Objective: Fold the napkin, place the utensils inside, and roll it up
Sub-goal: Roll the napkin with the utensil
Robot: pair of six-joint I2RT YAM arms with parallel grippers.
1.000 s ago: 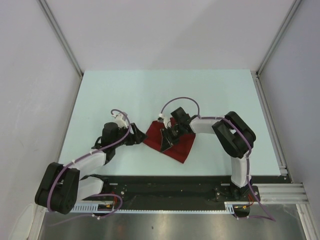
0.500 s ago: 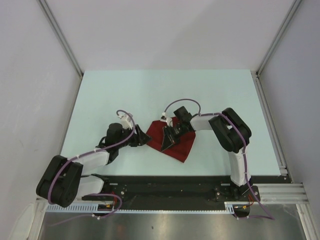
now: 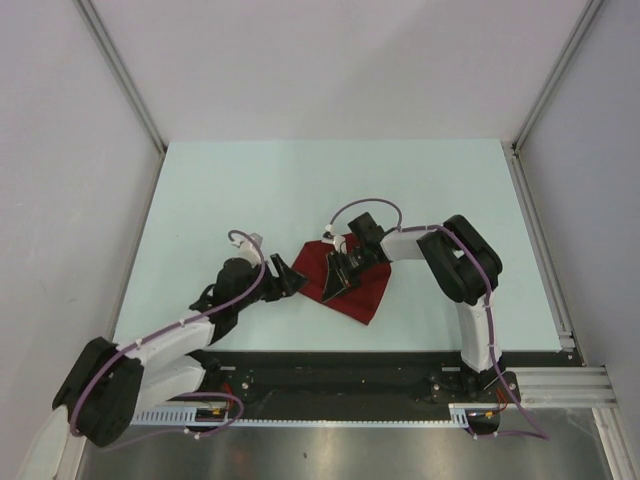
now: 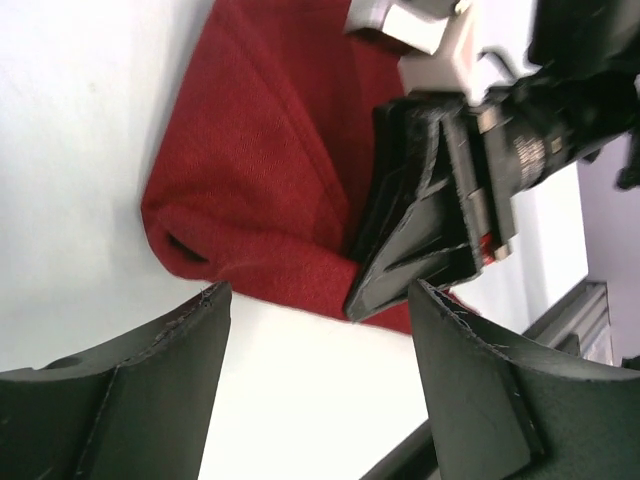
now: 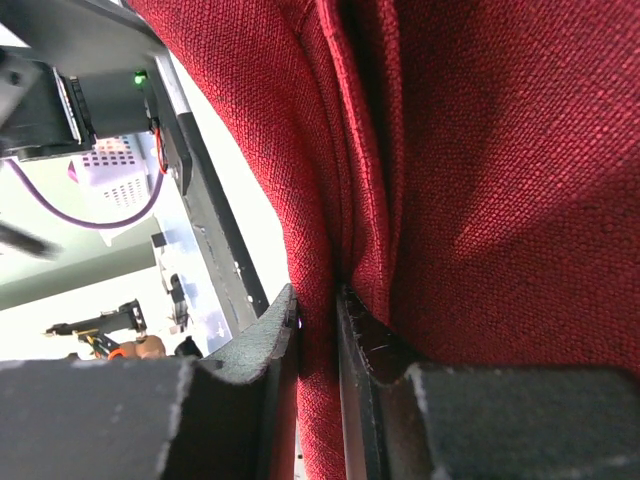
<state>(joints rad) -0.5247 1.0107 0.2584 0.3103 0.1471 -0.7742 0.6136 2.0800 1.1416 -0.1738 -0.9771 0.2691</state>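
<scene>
The dark red napkin (image 3: 361, 290) lies folded near the table's front middle, its left edge rolled into a thick fold (image 4: 250, 230). My right gripper (image 3: 337, 283) is shut on that rolled fold, with cloth pinched between its fingers (image 5: 318, 330). My left gripper (image 3: 288, 281) is open and empty just left of the napkin, its fingers (image 4: 150, 380) apart over bare table in front of the roll's end. The right gripper's fingers also show in the left wrist view (image 4: 420, 240) on the napkin. The knife is hidden.
The pale green table (image 3: 330, 190) is bounded by grey walls at the back and sides. A black base rail (image 3: 330, 375) runs along the near edge, and a metal rail (image 3: 540, 240) runs along the right side.
My left gripper has moved right, up to the napkin's left edge. My right gripper has turned slightly and stays clamped on the cloth.
</scene>
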